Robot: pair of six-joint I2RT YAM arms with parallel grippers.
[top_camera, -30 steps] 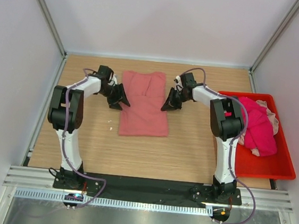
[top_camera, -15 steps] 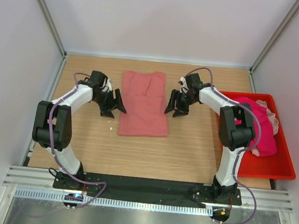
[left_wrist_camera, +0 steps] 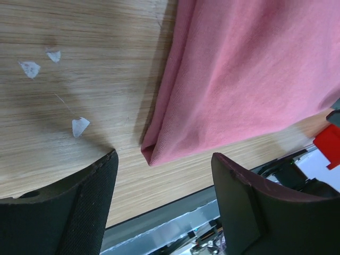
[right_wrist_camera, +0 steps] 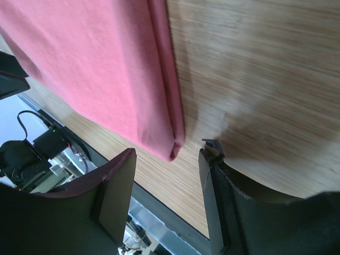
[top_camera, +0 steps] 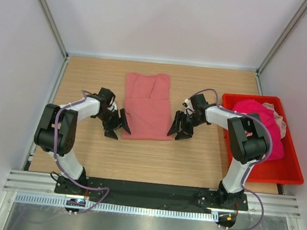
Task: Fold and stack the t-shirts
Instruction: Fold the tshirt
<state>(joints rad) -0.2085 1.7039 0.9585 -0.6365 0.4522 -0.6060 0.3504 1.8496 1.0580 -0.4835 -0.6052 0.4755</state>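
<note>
Room: a wooden bench [top_camera: 193,157] stands between plain white walls, with the two arm bases at its near edge.
Salmon shirt: the salmon t-shirt [top_camera: 148,106] lies flat in the middle of the bench. It looks like a long neat strip running from far to near, so I think its sides are already folded in.
Near corners: in both wrist views the near corners show doubled cloth with a clean folded edge.
Left gripper: the left gripper [top_camera: 118,128] is low over the bench at the shirt's near left corner. Its jaws are wide apart and hold nothing; the corner sits between them.
Right gripper: the right gripper [top_camera: 178,132] is at the near right corner. Its jaws are wide apart too and hold nothing.
Red bin: the red bin [top_camera: 279,172] sits at the right side of the bench.
Other shirts: a magenta t-shirt [top_camera: 262,129] lies bunched up in the bin, with a bit of pale cloth [top_camera: 279,114] at its far side. They are not folded yet.
Scraps: small white scraps [left_wrist_camera: 79,126] lie on the wood left of the salmon shirt.
Done: the first shirt looks about half folded.
Left to do: I think the near end must go up over the far end. Then the bin's shirts need folding, and there is no stack yet.
</note>
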